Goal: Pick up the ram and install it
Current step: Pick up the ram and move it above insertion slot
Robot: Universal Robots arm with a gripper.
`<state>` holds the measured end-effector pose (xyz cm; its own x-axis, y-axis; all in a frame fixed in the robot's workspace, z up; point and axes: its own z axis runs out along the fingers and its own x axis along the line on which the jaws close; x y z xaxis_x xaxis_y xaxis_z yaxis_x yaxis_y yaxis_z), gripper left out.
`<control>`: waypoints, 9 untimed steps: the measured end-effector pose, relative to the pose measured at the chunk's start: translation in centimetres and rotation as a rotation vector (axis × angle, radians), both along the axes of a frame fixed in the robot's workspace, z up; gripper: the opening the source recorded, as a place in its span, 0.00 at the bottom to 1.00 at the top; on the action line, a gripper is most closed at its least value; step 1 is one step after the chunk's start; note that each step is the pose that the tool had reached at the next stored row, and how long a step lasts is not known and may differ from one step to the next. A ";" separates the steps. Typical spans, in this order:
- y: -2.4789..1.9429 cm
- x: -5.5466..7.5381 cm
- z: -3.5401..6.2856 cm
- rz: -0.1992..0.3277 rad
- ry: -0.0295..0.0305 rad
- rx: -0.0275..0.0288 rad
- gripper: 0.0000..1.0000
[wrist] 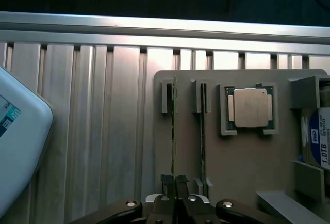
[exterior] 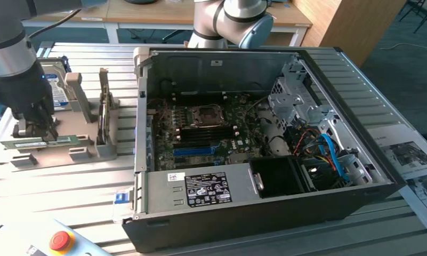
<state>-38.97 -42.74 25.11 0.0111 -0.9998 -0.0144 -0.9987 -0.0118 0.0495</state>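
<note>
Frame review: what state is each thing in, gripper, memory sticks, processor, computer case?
gripper: shut on the ram
the ram: on edge above the holder, clamped
second stick: on edge in the neighbouring slot, untouched
processor: flat in its nest
computer case: side open, blue slots look empty

My arm [exterior: 215, 18] is silver-grey tubing with a pale blue joint cap [exterior: 259, 29]; my end effector [wrist: 175, 180] is black, with shiny round screw heads [wrist: 130, 203].

arm [exterior: 10, 56]: upright, wrist pointing straight down | jaws: tips downward, pressed nearly together
</note>
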 end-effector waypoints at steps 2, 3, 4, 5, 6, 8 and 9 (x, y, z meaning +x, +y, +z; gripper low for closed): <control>0.00 0.0 0.28 0.000 -0.0001 0.0001 0.12; 0.00 0.0 0.43 0.000 0.0000 0.0000 0.12; 0.00 0.0 0.58 0.000 0.0000 0.0000 0.12; 0.00 0.0 0.71 0.000 0.0000 0.0000 0.12; 0.00 0.0 0.86 0.000 0.0001 0.0000 0.12; 0.00 0.0 1.11 0.000 0.0000 0.0000 0.12; 0.00 0.0 1.23 0.000 -0.0001 0.0001 0.12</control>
<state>-38.96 -42.74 26.35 0.0111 -0.9998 -0.0145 -0.9987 -0.0118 0.0494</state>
